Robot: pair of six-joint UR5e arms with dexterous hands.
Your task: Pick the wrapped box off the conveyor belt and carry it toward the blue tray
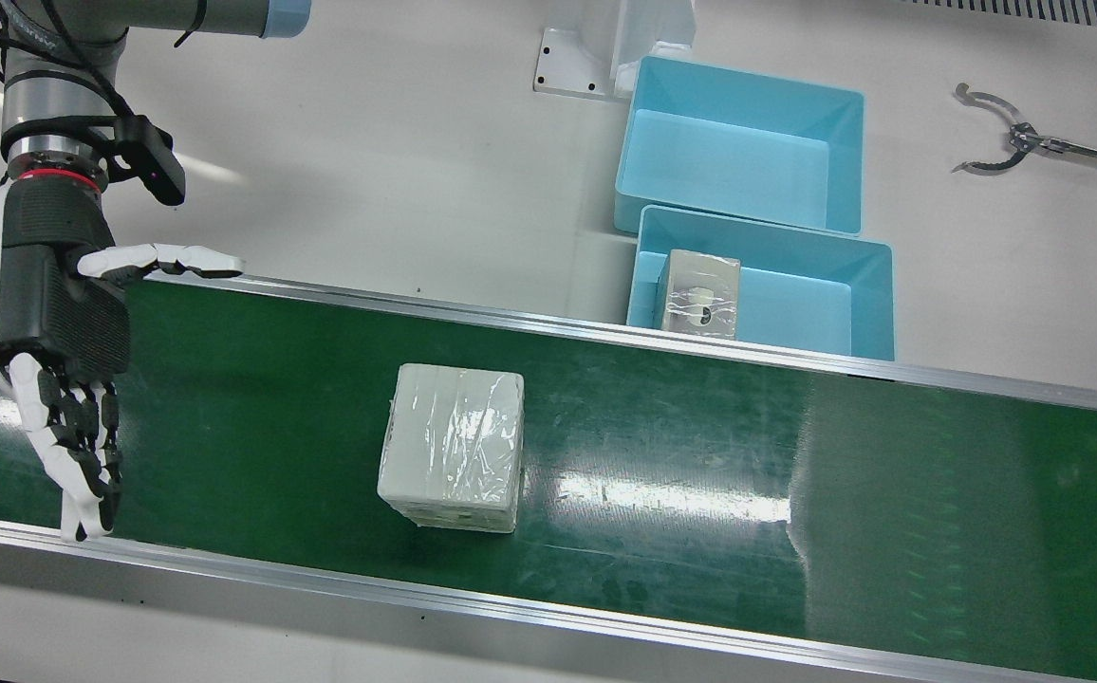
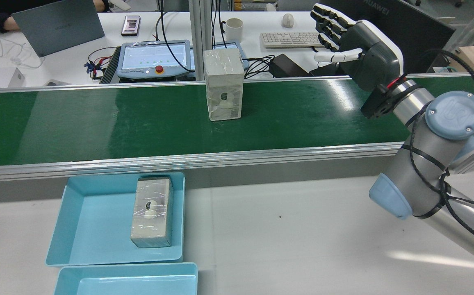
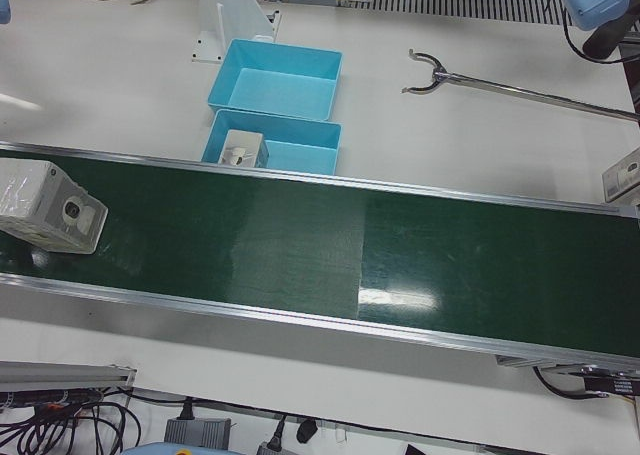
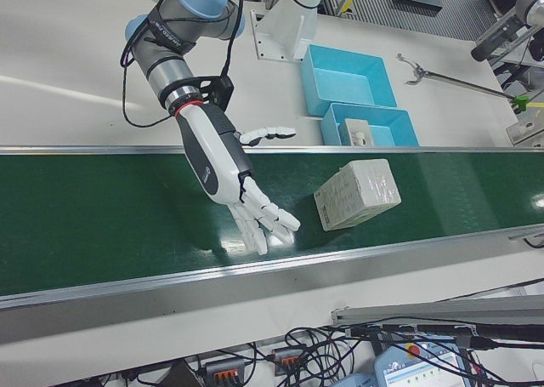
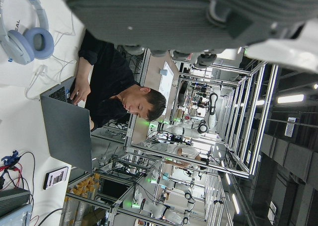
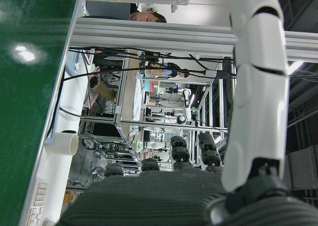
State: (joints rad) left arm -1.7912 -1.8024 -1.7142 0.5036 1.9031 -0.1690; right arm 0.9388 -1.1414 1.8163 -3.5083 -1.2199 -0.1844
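Observation:
The wrapped box (image 1: 454, 446) stands on the green conveyor belt (image 1: 681, 446), white under clear film. It also shows in the rear view (image 2: 223, 84), the left-front view (image 3: 45, 207) and the right-front view (image 4: 357, 193). My right hand (image 1: 55, 351) hovers open over the belt with its fingers spread, well apart from the box, and holds nothing; it also shows in the rear view (image 2: 356, 45) and the right-front view (image 4: 229, 174). My left hand (image 5: 198, 17) shows only as palm and finger bases in its own view, empty. A blue tray (image 1: 795, 304) sits beside the belt.
That tray holds another wrapped box (image 1: 697, 294). A second, empty blue tray (image 1: 729, 161) lies just behind it. A long grabber tool (image 1: 1013, 142) lies on the white table. The belt has raised aluminium rails (image 1: 511, 323) along both edges. Desks and monitors stand beyond the belt.

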